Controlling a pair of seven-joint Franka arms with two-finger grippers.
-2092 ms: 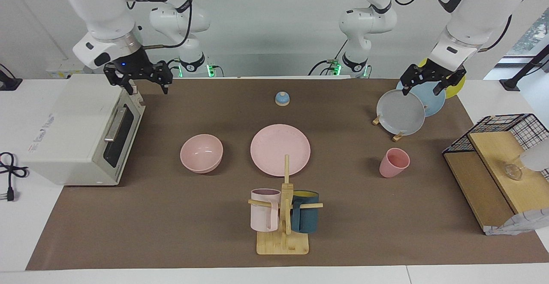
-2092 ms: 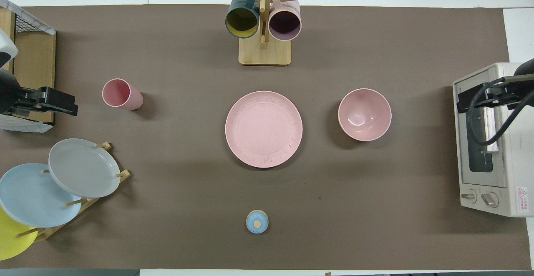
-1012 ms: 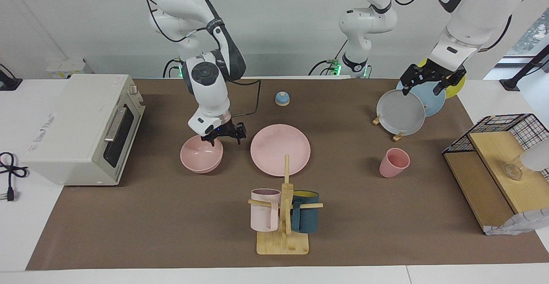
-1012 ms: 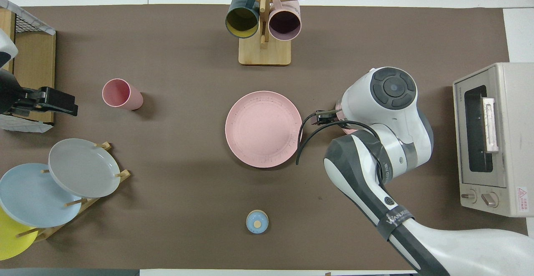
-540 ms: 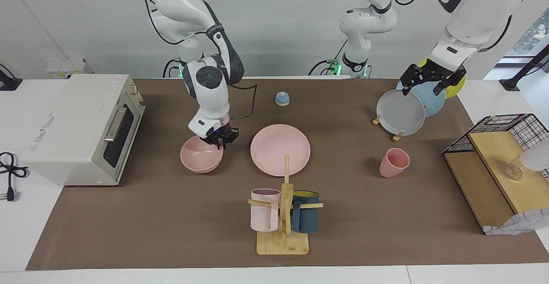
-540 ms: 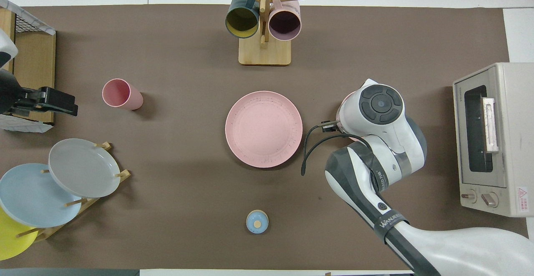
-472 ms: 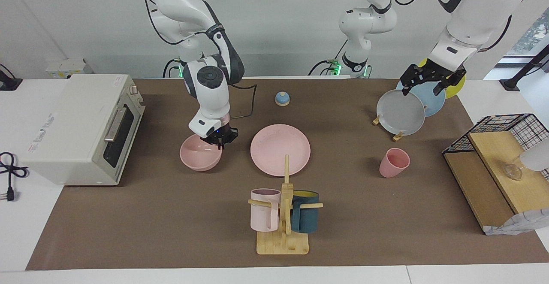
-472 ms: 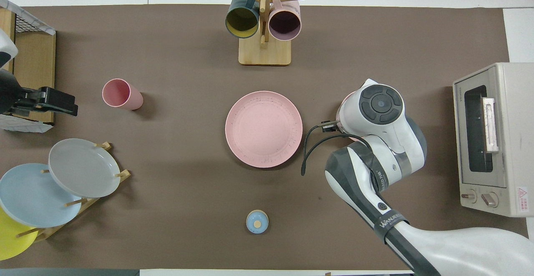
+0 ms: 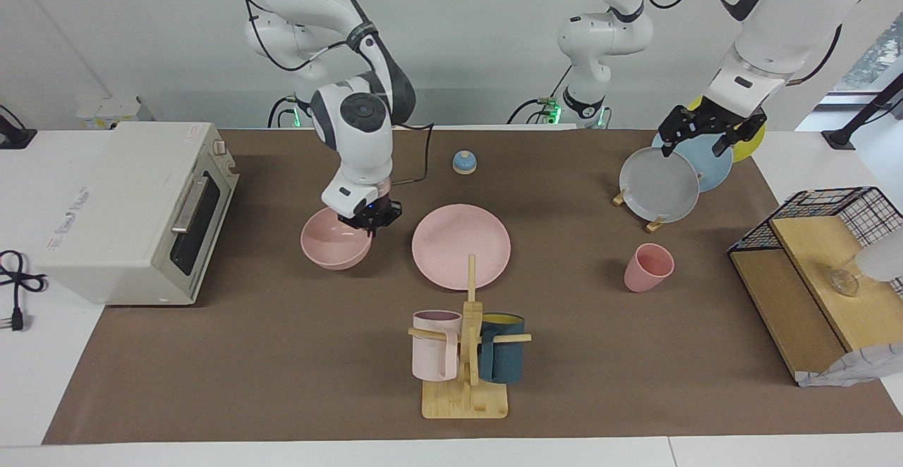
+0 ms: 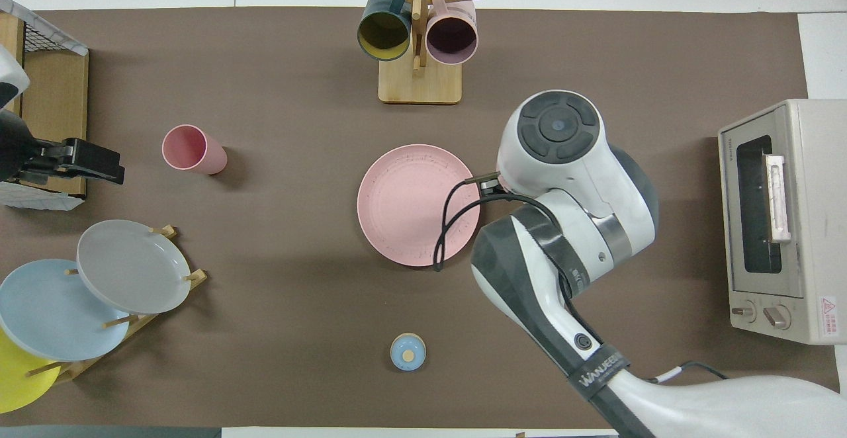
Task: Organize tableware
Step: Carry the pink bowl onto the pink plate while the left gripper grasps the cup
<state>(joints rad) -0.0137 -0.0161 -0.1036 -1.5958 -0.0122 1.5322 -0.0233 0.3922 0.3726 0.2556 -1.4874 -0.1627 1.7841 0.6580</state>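
Note:
The pink bowl (image 9: 331, 241) hangs just above the brown mat, with my right gripper (image 9: 370, 224) shut on the part of its rim that faces the plate. From overhead the right arm hides the bowl. The wide pink plate (image 9: 461, 245) (image 10: 410, 204) lies flat mid-table beside the bowl. The pink cup (image 9: 647, 267) (image 10: 192, 150) stands upright toward the left arm's end. My left gripper (image 9: 695, 141) (image 10: 99, 163) waits open high by the wire shelf's edge, holding nothing.
A toaster oven (image 9: 134, 206) stands at the right arm's end. A wooden mug tree (image 9: 465, 354) with two mugs stands farther out than the plate. A rack with grey, blue and yellow plates (image 9: 659, 185), a small blue knob (image 9: 464, 162) and a wire shelf (image 9: 825, 269) also stand here.
My right gripper closed on the bowl's rim, then raised it off the mat and carried it slightly toward the plate. The left arm has not moved.

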